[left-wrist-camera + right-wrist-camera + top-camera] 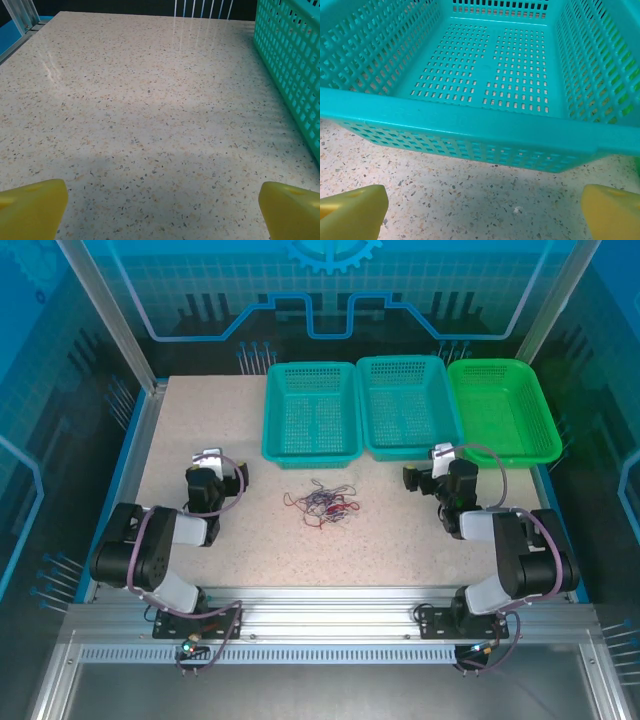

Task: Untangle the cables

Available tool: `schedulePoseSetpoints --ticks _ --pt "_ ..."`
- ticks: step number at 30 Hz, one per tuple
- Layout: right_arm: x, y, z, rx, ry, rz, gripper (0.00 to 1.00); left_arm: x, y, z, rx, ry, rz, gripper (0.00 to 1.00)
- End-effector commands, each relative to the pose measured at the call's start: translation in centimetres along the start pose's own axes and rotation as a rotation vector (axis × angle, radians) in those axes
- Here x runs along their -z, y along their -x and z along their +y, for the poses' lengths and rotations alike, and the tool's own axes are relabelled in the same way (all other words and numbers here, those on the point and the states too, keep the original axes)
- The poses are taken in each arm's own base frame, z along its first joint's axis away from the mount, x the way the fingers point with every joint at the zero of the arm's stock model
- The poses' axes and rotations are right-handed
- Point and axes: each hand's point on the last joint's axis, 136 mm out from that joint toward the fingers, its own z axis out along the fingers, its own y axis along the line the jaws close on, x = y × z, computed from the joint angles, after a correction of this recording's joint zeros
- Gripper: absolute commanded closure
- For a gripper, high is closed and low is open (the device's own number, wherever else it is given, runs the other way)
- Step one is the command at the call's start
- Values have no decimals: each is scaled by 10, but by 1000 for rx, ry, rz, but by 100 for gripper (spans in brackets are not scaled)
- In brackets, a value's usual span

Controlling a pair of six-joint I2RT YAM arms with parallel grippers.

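Note:
A small tangle of thin cables [322, 505], dark and red strands knotted together, lies on the speckled tabletop in the middle of the top view, in front of the baskets. My left gripper [208, 462] rests low at the left, well apart from the tangle. Its yellow fingers [32, 207] stand wide apart over bare table, so it is open and holds nothing. My right gripper [438, 458] sits at the right, near the middle basket. Its yellow fingers [351, 212] are also spread wide and it is open, with nothing between them.
Two teal baskets [312, 452] [408, 447] and a green basket [505, 455] line the back of the table. The middle teal basket's front wall [470, 127] stands just ahead of the right gripper. A teal basket wall [292, 65] is right of the left gripper. Metal frame posts [110, 315] flank the table.

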Motion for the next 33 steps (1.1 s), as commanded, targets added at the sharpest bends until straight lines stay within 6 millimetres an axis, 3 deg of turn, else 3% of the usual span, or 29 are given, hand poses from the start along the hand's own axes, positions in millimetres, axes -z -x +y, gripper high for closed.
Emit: schedulePoseSetpoints --ticks 1,20,24,27,29,33 --pt "-2 9 -2 7 5 -21 0 -2 15 -1 14 -8 -44 1" --pt "1 13 -5 2 -15 -16 0 -2 16 -2 15 -10 -46 1" --pt "25 33 -26 -116 -137 67 0 -2 16 -1 16 -9 -45 1" --pt "54 43 -22 -281 -145 159 0 -2 16 2 22 7 -49 1" --pt "73 45 -12 -395 -117 217 0 0 16 9 33 47 -58 1" --pt "108 52 42 -417 96 248 0 11 19 9 24 69 -115 1"
